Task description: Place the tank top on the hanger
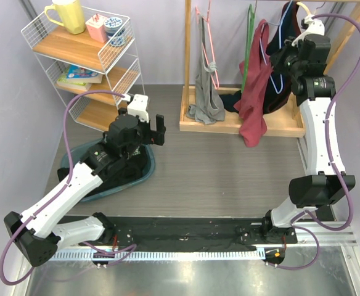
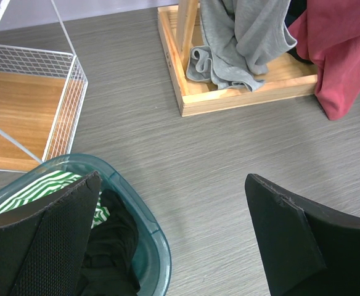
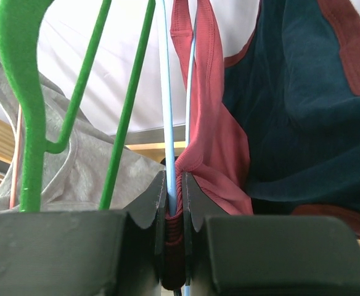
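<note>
Bare bench (image 1: 217,166) lies open between basket (image 1: 147,175) and rack base (image 1: 229,127) — higher up, green hanger (image 3: 31,123) and navy garment (image 3: 303,111) crowd the right hand (image 3: 175,185).

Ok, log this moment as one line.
left gripper: open, over teal basket edge | right gripper: shut on tank top and hanger wire | tank top: hanging at wooden rack

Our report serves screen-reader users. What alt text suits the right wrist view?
The right gripper, jaws shut, pinches the maroon tank top together with the thin light-blue hanger. A green hanger and a grey garment hang at the picture's left, a navy garment with red trim at its right.
</note>
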Tool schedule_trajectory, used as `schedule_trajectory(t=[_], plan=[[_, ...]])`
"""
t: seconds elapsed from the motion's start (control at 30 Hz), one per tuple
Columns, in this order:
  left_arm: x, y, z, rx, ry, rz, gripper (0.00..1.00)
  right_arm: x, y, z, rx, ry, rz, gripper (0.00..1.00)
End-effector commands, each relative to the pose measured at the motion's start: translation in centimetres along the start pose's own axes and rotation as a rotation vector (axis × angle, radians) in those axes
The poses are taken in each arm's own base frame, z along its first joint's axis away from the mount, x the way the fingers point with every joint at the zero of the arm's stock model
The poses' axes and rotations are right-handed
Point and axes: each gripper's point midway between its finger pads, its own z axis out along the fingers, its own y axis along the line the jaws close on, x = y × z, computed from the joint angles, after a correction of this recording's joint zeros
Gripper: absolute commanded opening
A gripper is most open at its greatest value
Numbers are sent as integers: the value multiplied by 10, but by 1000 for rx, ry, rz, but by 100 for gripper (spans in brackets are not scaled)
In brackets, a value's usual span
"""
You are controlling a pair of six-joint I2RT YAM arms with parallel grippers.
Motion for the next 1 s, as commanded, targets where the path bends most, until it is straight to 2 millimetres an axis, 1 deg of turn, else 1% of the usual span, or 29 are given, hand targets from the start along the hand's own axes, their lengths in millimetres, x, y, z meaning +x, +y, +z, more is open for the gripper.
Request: schedule_trajectory(t=[0.0, 0.13, 0.17, 0.2, 0.27, 0.3, 0.47, 0.5, 0.57, 0.73, 0.77, 0.83, 0.87, 0.93, 0.97], plan=[[-8, -2, -2, 15, -31, -8, 100, -22, 5, -14, -18, -82, 1, 1], [-8, -2, -2, 16, -31, -11, 100, -24, 5, -19, -17, -90, 3, 1], [-9, -2, -3, 18, -32, -11, 100, -25, 7, -21, -21, -94, 1, 2], [-9, -3, -2, 19, -30, -11, 100, -26, 7, -24, -20, -97, 1, 7], [-9, -3, -3, 21, -31, -13, 100, -29, 7, -27, -22, -103, -4, 11], [-9, -3, -3, 21, -33, -13, 100, -30, 7, -29, -20, -109, -4, 16], [-9, -3, -4, 23, -32, -13, 100, -35, 7, -37, -12, -122, -7, 29], [-10, -3, -4, 25, -33, -14, 100, -36, 8, -40, -14, -128, -9, 33], [-10, -4, -4, 26, -35, -16, 100, -38, 7, -43, -10, -133, -14, 37], [-10, -3, -4, 26, -32, -15, 100, -41, 9, -50, -13, -144, -17, 49], [-10, -4, -4, 26, -35, -16, 100, -43, 9, -51, -13, -147, -19, 57], [-11, -3, -4, 26, -35, -16, 100, -44, 9, -53, -14, -148, -19, 67], [-11, -4, -5, 27, -36, -16, 100, -45, 10, -55, -16, -152, -19, 78], [-11, -3, -5, 27, -36, -16, 100, -46, 10, -59, -13, -153, -19, 86], [-11, -3, -5, 26, -35, -17, 100, -48, 11, -65, -15, -160, -21, 91]])
